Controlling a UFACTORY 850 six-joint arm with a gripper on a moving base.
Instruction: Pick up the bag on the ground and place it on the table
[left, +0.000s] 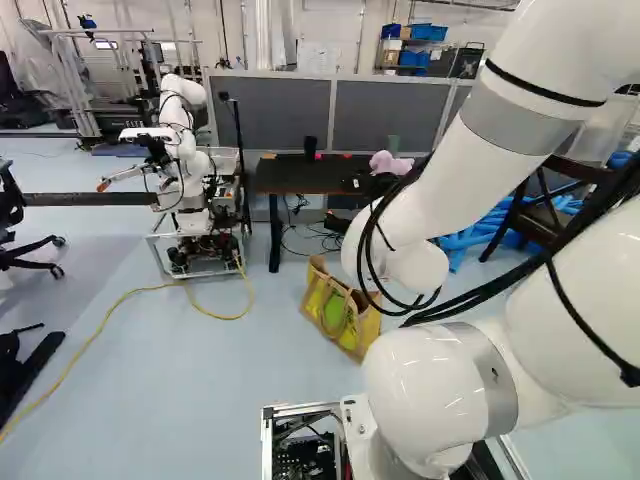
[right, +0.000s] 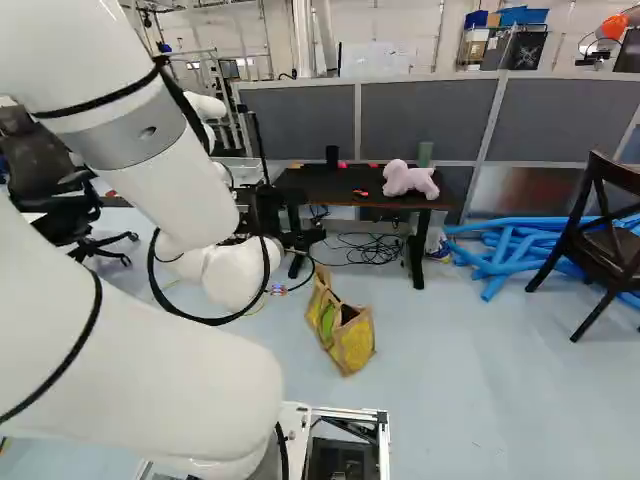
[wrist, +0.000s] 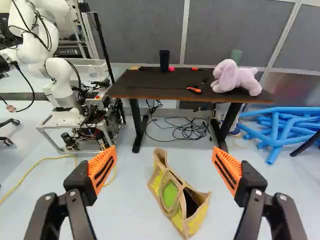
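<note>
Beyond the arm's wrist in the right base view, part of my black gripper (right: 288, 222) shows. In the wrist view my gripper (wrist: 164, 164) stands wide open, orange pads apart, nothing touched by them. The tan and yellow bag (wrist: 194, 223) stands on the floor ahead, seen between and below the two fingers, its handles folded over a green patch; the right base view shows the bag (right: 352, 345) in front of the table. The dark-topped table (wrist: 145, 91) stands farther off, behind the bag.
On the table are a pink plush toy (wrist: 235, 78), a black cup (wrist: 164, 60) and small tools. Cables (wrist: 187, 129) lie beneath it. Another robot (left: 185, 150) stands left of the table. Blue tubes (right: 515, 245) and a dark chair (right: 600, 235) are to the right.
</note>
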